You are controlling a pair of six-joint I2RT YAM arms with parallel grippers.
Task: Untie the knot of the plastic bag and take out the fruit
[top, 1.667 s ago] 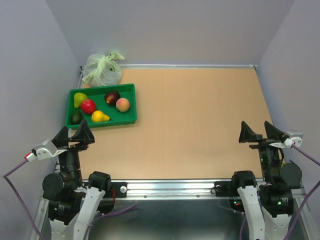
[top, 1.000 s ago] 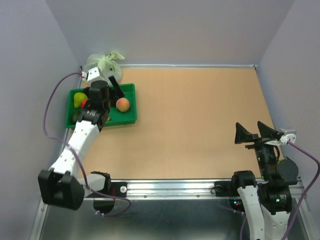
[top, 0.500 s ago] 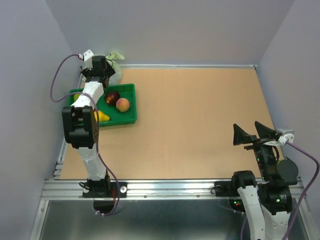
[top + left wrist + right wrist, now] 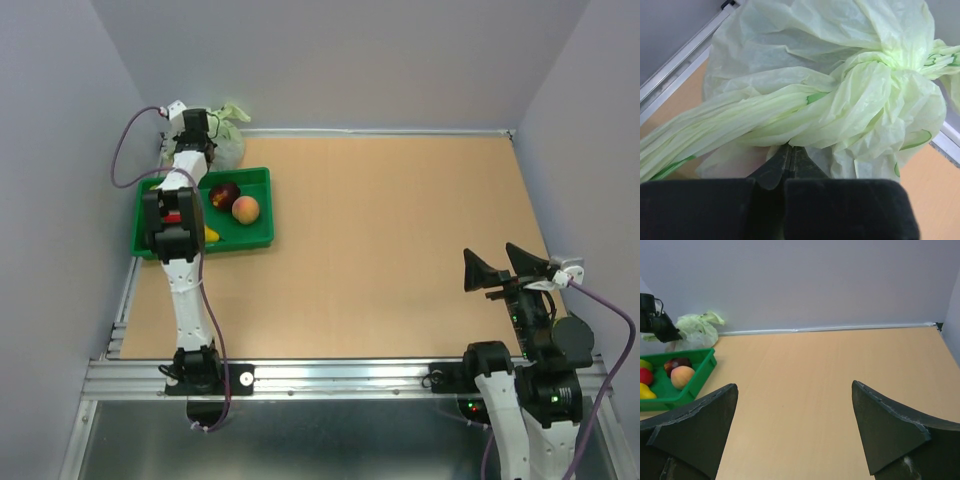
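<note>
**A:** Where's the plastic bag [image 4: 805, 45] sitting?

**B:** In the far left corner of the table [image 4: 400, 230], just behind the green tray [image 4: 262, 238]. The left gripper [image 4: 789, 156] is right against it, its fingers pressed together under the twisted handle [image 4: 730, 120]. I can't tell whether any film is caught between them.

**A:** And the other arm?

**B:** The right gripper [image 4: 793, 386] is well apart from the bag, over the near right of the table. Its fingers are spread wide and hold nothing.

**A:** How will the bag handle?

**B:** I'd judge it thin, soft and very light. It will crumple and slide rather than resist, so a one-sided pull likely drags the whole bag. The film looks easy to tear too.

**A:** Where would you take hold?

**B:** At the knot [image 4: 890, 75], on the loose tips [image 4: 945, 57] poking out of it, with the other gripper pinning the body. The fruit can't be seen through the folds, so I'd keep the squeeze up in the bunched plastic
</note>
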